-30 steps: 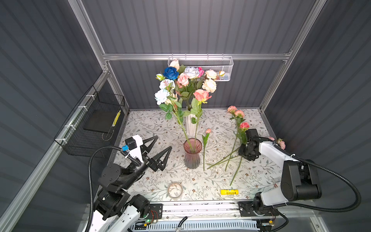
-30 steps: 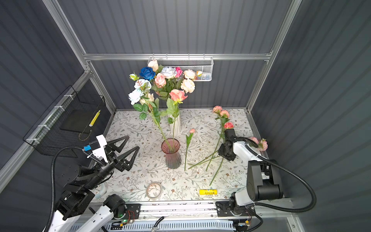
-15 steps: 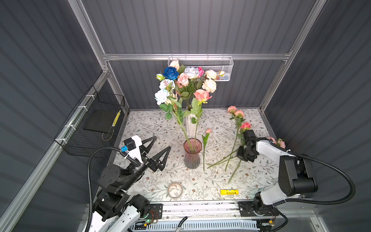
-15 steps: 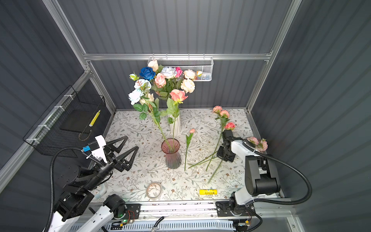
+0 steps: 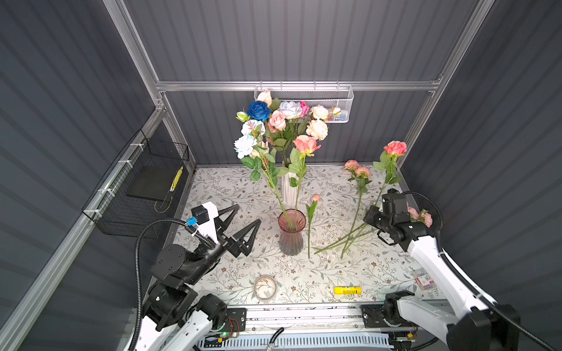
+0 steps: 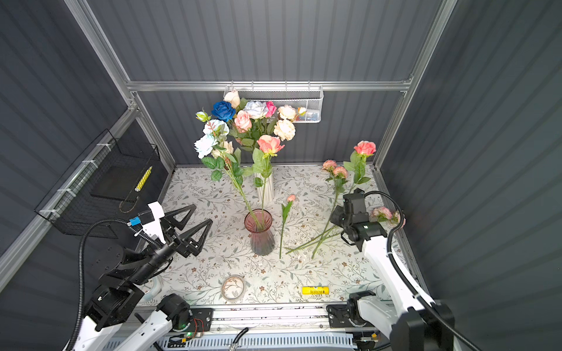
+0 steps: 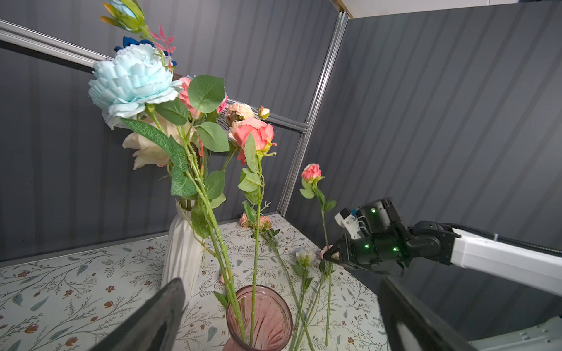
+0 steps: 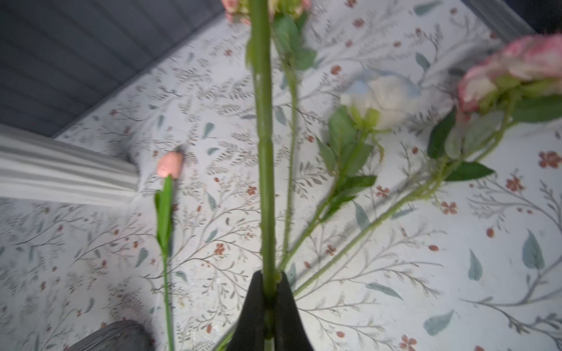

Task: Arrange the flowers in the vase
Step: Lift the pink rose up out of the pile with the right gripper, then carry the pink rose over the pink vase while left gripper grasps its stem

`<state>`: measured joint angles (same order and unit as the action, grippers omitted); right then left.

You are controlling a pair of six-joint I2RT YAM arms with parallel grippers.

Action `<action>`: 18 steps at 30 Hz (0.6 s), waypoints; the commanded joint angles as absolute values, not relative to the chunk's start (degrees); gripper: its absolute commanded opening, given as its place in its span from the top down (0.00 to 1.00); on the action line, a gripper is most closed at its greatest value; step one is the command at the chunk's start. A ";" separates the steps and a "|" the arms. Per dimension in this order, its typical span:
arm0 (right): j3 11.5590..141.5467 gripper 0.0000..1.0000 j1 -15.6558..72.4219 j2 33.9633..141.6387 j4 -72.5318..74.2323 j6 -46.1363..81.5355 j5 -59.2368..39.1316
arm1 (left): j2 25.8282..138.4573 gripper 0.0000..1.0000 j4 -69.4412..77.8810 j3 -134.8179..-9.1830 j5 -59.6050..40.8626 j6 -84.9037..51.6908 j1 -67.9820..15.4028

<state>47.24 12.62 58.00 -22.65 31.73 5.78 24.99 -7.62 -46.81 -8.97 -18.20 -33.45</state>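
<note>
Between pink vase (image 5: 291, 240) and right fingers' (image 8: 251, 313) rose (image 5: 394, 148): tulip bud (image 5: 315, 198), loose stems (image 5: 349, 235).

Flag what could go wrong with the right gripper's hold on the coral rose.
The right gripper pinches the long-stemmed coral rose at its jaw tips, so the stem may pivot or slip. Its lower end crosses loose pink-budded stems on the table; leaves could snag. The pink glass vase holds two leaning flowers and might tip if bumped.

The pink vase (image 5: 291, 237) was translucent, ribbed and glossy (glass or clear plastic, undetermined). The white vase (image 5: 287, 191) was matt and fluted. The flowers (image 5: 277, 120) had cloth-like petals on smooth plastic-looking stems. The frame rails (image 5: 213, 86) were brushed metal.
</note>
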 commanded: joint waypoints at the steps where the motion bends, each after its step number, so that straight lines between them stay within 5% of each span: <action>1: 47.52 1.00 18.62 51.56 -15.83 27.61 7.35 | 26.02 0.00 -8.72 -50.61 -12.16 -15.15 -33.84; 8: 51.90 1.00 30.49 42.22 -12.01 21.49 -0.67 | 32.09 0.00 -11.79 -56.20 -21.33 -12.63 -33.84; 14: 60.90 1.00 42.99 47.30 -15.23 16.36 -11.04 | 37.75 0.00 -7.92 -58.79 -29.69 -14.15 -33.84; 18: 66.69 1.00 50.29 53.49 -17.58 14.87 -15.19 | 41.72 0.12 -2.66 -59.63 -37.28 -16.20 -33.84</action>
<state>63.55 46.96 50.19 -15.27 17.98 -9.17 40.29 -7.62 -57.74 -29.19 -14.96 -33.47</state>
